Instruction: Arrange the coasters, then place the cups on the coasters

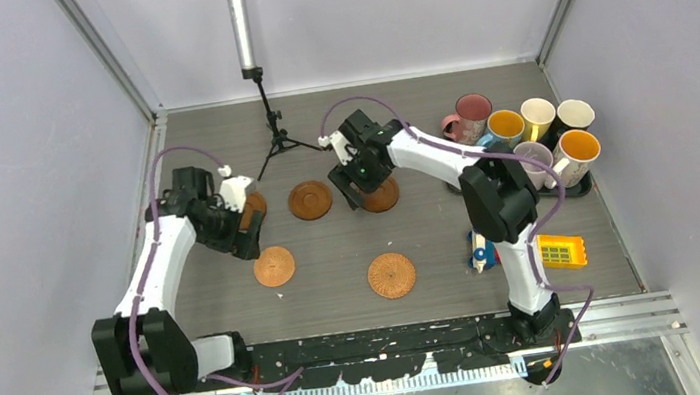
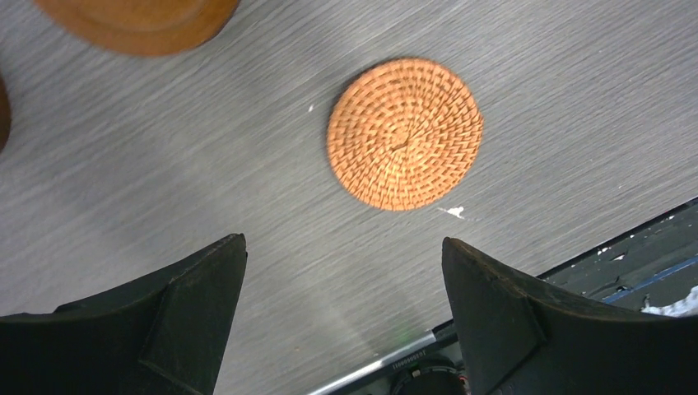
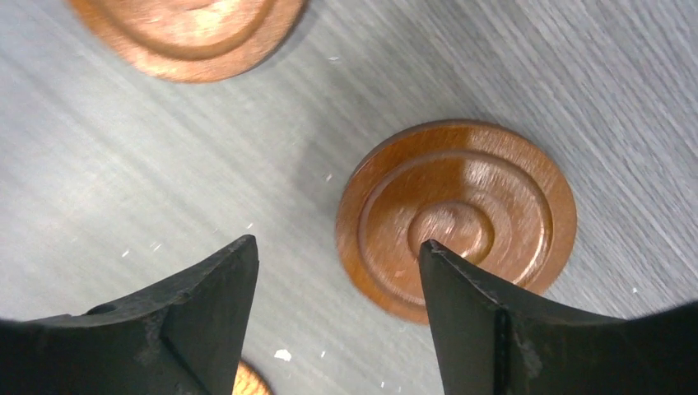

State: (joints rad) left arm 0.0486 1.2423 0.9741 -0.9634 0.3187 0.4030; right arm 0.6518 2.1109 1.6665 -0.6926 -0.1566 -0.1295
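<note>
Nearest the arms, two woven coasters point(image 1: 391, 275) lay flat on the table point(image 1: 432, 238), one at about 6 o'clock from its middle and one at 8 o'clock, well apart. Beyond them, the left claw point(image 2: 343, 243) hung spread and empty over bare table. A dark coaster point(image 1: 252, 210) sat partly hidden beside it at 9 o'clock, and whether that was one disc or a stack could not be told.

At 12 o'clock the right claw point(image 3: 337, 243) was also spread, pinching nothing. A ringed coaster point(image 3: 457, 214) lay flat just under it, its rim passing behind one finger in the wrist view. That was the closest risk: a low finger pulling away could catch the rim and slide the disc toward its neighbour point(image 1: 310, 200), spoiling the spacing.

Farthest, at 2 o'clock, the cups point(image 1: 530, 135) stood crowded together on a black tray point(image 1: 582, 187), none yet on a coaster. A wide claw reaching into that cluster would likely bump or tip the adjacent cups, and the handles, pointing different ways, could snag.
</note>
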